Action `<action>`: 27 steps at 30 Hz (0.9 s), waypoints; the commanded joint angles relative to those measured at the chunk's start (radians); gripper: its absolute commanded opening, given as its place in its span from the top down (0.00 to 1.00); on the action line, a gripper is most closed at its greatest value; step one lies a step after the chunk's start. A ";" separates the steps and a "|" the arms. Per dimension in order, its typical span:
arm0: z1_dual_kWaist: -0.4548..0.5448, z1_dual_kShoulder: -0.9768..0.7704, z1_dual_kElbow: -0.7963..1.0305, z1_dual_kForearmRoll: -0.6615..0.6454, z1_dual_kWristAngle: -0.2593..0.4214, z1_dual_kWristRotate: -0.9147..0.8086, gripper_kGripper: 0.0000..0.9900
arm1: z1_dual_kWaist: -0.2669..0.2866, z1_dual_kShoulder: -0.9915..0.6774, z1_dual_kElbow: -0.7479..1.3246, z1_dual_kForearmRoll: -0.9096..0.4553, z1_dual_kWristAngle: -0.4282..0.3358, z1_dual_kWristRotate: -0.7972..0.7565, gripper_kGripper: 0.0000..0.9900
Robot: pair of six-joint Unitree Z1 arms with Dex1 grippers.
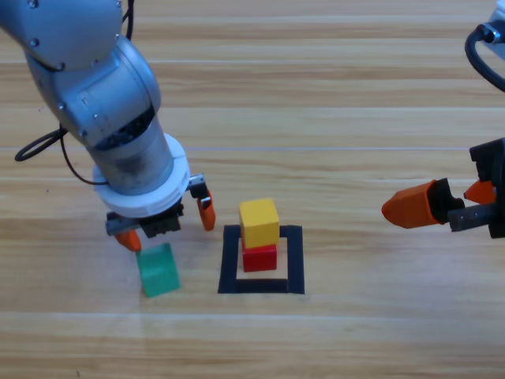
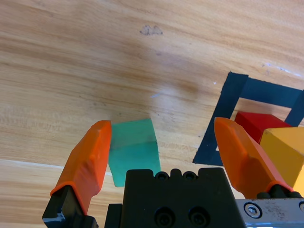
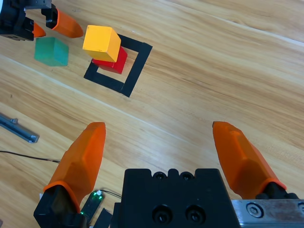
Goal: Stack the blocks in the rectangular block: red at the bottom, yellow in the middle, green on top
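Teal-green cube (image 1: 158, 269) lies on the wooden table (image 1: 331, 103), left of the tape rectangle (image 1: 295, 260), under the left gripper (image 1: 166, 225), whose jaws are spread wide above it. Inside the rectangle, the yellow cube (image 1: 259, 223) sits on the red cube (image 1: 259, 258). Far right, the right gripper (image 1: 438, 201) waits, jaws wide apart.

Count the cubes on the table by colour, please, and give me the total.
Red cube: 1
Yellow cube: 1
Green cube: 1
Total: 3
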 commanded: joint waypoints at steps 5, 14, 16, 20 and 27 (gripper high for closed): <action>-0.024 -0.068 0.043 0.031 0.042 -0.008 0.07 | -0.006 0.030 0.021 -0.017 0.009 -0.009 0.00; -0.053 -0.053 0.066 0.060 0.022 -0.061 0.05 | -0.006 0.030 0.023 -0.017 0.004 -0.009 0.00; -0.056 -0.033 0.063 0.059 0.017 -0.069 0.05 | -0.006 0.030 0.023 -0.019 0.000 -0.009 0.00; -0.064 0.016 0.037 0.059 0.012 -0.081 0.05 | -0.006 0.036 0.024 -0.019 -0.011 -0.009 0.00; -0.062 0.098 0.015 0.057 0.009 -0.087 0.05 | -0.006 0.038 0.027 -0.019 -0.026 -0.020 0.00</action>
